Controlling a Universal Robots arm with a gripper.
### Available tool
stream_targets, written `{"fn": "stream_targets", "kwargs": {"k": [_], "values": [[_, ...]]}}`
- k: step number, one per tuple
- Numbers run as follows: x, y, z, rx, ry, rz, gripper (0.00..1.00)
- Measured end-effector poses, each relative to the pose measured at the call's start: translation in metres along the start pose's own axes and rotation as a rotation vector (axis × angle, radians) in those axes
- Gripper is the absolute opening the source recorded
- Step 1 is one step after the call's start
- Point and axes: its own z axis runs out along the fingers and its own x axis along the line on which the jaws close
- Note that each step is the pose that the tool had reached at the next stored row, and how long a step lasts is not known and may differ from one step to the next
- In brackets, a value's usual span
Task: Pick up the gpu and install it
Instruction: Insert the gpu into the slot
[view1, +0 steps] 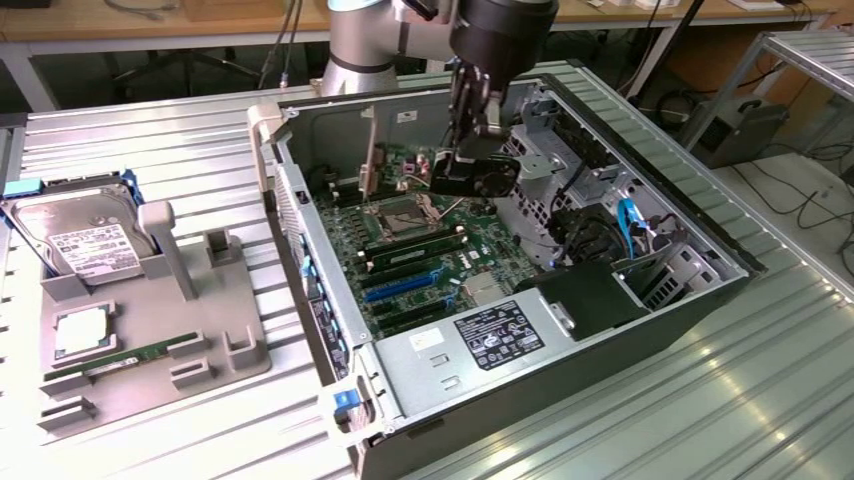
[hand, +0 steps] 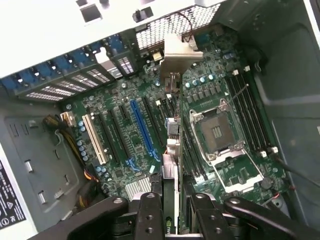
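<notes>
The gpu (view1: 471, 177) hangs inside the open computer case (view1: 694, 300), above the motherboard (view1: 441, 260) near the CPU socket (view1: 400, 215). Its black round fan faces the exterior camera. My gripper (view1: 475, 135) comes down from above and is shut on the card's top edge. In the wrist view the gpu (hand: 172, 150) appears edge-on, thin and dark, between my two black fingers (hand: 150, 215). Its silver end bracket (hand: 182, 50) points toward the case's perforated rear wall. The card floats over the black memory slots, away from the long blue slot (hand: 142, 130).
A grey fixture (view1: 147, 330) on the slatted table at the exterior view's left carries a hard drive (view1: 83, 240), a CPU chip (view1: 83, 332) and a green RAM stick (view1: 114, 360). The power supply (view1: 481, 335) and drive cage (view1: 554, 170) crowd the case interior.
</notes>
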Motion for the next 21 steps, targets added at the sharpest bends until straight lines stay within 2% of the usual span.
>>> {"fn": "stream_targets", "kwargs": {"k": [4, 9, 15, 21], "values": [[0.000, 0.0000, 0.0011, -0.0017, -0.0001, -0.091, 0.26], [0.001, -0.0002, 0.0039, -0.0033, 0.0025, -0.188, 0.26], [0.018, -0.0037, 0.0129, -0.0053, -0.0040, -0.213, 0.26], [0.023, -0.0038, 0.0245, -0.0072, -0.0050, -0.281, 0.26]]}}
